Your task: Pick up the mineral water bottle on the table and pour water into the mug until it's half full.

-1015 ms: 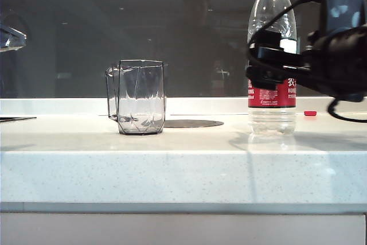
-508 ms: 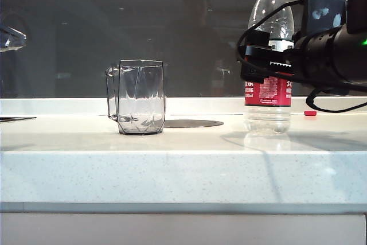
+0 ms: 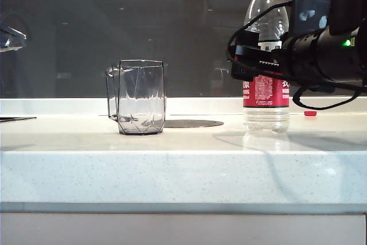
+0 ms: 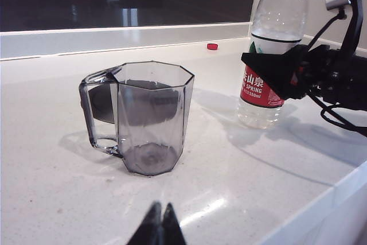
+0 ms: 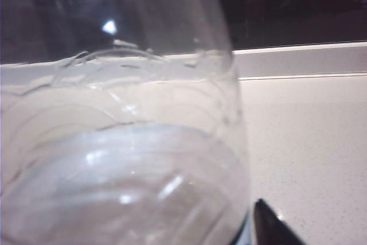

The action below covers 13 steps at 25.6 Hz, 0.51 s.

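Right gripper (image 3: 243, 61) jaws apart around mineral water bottle (image 3: 265, 55) label; thin, slippery plastic, grip mid-body. Left gripper (image 4: 160, 225) together, near mug (image 4: 150, 116).

The mug (image 3: 137, 97) stands on the surface (image 3: 183, 170), left of the mineral water bottle (image 3: 265, 93). The right gripper (image 3: 243, 61) is at the bottle's mid-height, jaws spread. The left gripper (image 4: 159, 228) sits before the mug.

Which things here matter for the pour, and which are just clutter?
For the job:
- mineral water bottle, right end effector at its label
- mug, empty

Lying about:
- small red cap
- dark round disc behind the mug
- left end effector, idle
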Available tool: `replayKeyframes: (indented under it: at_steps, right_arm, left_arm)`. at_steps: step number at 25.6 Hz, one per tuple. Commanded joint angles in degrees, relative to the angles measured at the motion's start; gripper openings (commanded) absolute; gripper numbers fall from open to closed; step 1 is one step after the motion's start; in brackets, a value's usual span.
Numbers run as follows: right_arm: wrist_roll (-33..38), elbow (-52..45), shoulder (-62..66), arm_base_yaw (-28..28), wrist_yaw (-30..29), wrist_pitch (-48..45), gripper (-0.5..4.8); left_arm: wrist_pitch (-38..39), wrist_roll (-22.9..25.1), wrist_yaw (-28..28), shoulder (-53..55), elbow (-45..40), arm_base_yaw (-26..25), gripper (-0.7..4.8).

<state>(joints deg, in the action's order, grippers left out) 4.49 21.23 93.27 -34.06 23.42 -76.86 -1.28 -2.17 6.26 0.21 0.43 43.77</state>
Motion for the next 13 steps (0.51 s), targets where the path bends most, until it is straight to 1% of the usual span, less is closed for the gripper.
replayKeyframes:
  at_steps: [1,3,7,10,12,13]
  right_arm:
    - [-0.02,0.28,-0.15,-0.04,-0.20,-0.94,3.22]
    - [-0.04,0.28,-0.15,-0.04,-0.17,-0.94,3.03]
    - [-0.61,0.28,-0.22,-0.04,-0.17,-1.18,3.01]
    - [-4.87,0.35,-0.79,-0.07,-0.17,-1.62,2.99]
    - [-8.98,0.52,-2.49,-0.07,-0.24,-1.51,2.72]
    - [-10.21,0.68,-2.93,-0.09,-0.35,-1.31,2.72]
  left_arm:
    - [-0.48,0.09,0.07,0.00,0.13,-0.02,-0.04]
    - [-0.50,0.09,0.07,0.00,0.13,-0.04,-0.04]
    - [-0.50,0.09,0.07,0.00,0.13,-0.04,-0.04]
    - [-0.50,0.09,0.07,0.00,0.13,-0.04,-0.04]
    - [-0.50,0.09,0.07,0.00,0.13,-0.07,-0.04]
    - [-0.48,0.09,0.07,0.00,0.13,-0.07,-0.04]
